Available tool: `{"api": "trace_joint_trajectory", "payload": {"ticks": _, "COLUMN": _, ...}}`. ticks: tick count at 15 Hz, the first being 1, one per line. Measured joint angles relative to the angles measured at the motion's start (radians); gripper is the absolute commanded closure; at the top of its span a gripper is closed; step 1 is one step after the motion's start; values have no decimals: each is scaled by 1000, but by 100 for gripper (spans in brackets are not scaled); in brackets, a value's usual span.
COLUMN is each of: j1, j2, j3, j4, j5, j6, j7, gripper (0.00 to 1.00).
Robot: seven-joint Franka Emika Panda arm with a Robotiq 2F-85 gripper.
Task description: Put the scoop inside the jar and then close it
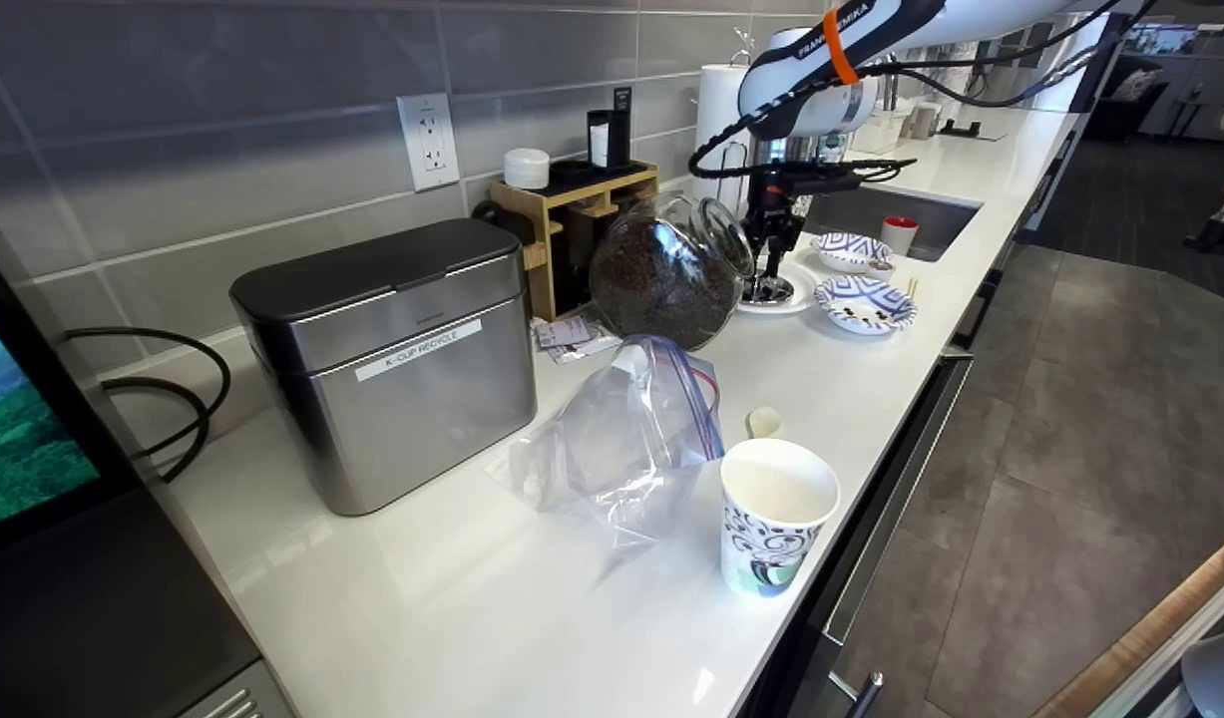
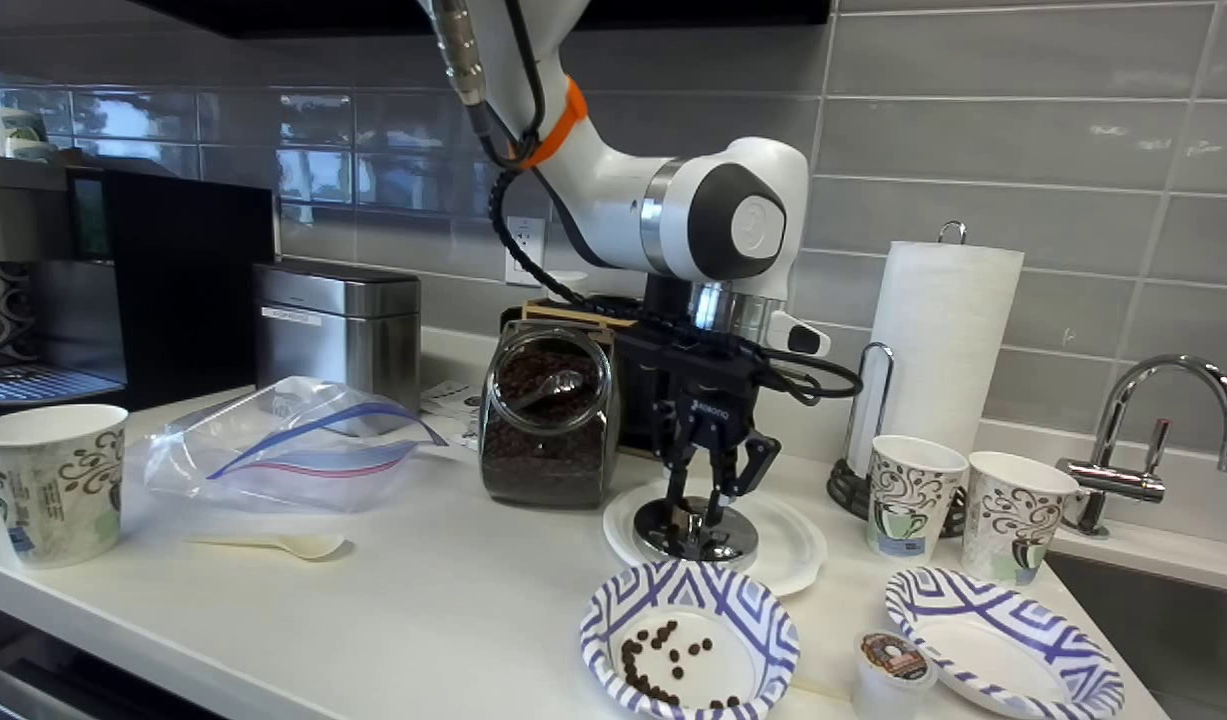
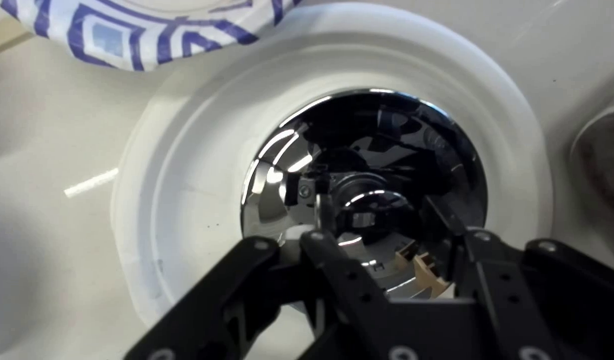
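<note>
The silvery scoop [image 2: 556, 386] lies inside the clear glass jar [image 2: 550, 452]. The black gripper [image 2: 698, 498] stands partly spread astride the knob [image 3: 377, 215] of the round chrome lid [image 3: 362, 157]; contact cannot be determined.

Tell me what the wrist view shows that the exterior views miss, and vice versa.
Only the wrist view shows tiny dark specks on the round white plate.

Only the exterior views show a clear plastic zip bag, a boxy brushed-metal bin and, in an exterior view, a shiny metal scoop inside the clear glass jar.

Both share the black gripper, the domed mirror-like lid, that plate, a purple-patterned white paper bowl, and the jar, only partly in the wrist view.
</note>
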Motion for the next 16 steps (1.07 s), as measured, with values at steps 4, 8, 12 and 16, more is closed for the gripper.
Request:
{"api": "trace_joint_trajectory", "payload": {"ticks": 4, "j1": 3, "j2": 0, "j3": -1, "j4": -1, "j5": -5, "j6": 0, "j7": 0, "gripper": 2}}
{"api": "trace_joint_trajectory", "payload": {"ticks": 8, "j1": 6, "j2": 0, "j3": -1, "j4": -3, "j5": -11, "j6": 0, "j7": 0, "gripper": 37}}
{"api": "trace_joint_trajectory", "payload": {"ticks": 12, "j1": 7, "j2": 0, "j3": -1, "j4": -4, "j5": -14, "j6": 0, "j7": -1, "gripper": 70}}
{"api": "trace_joint_trajectory", "payload": {"ticks": 16, "j1": 7, "j2": 0, "j3": -2, "j4": -5, "j5": -21, "j6": 0, "j7": -1, "gripper": 79}}
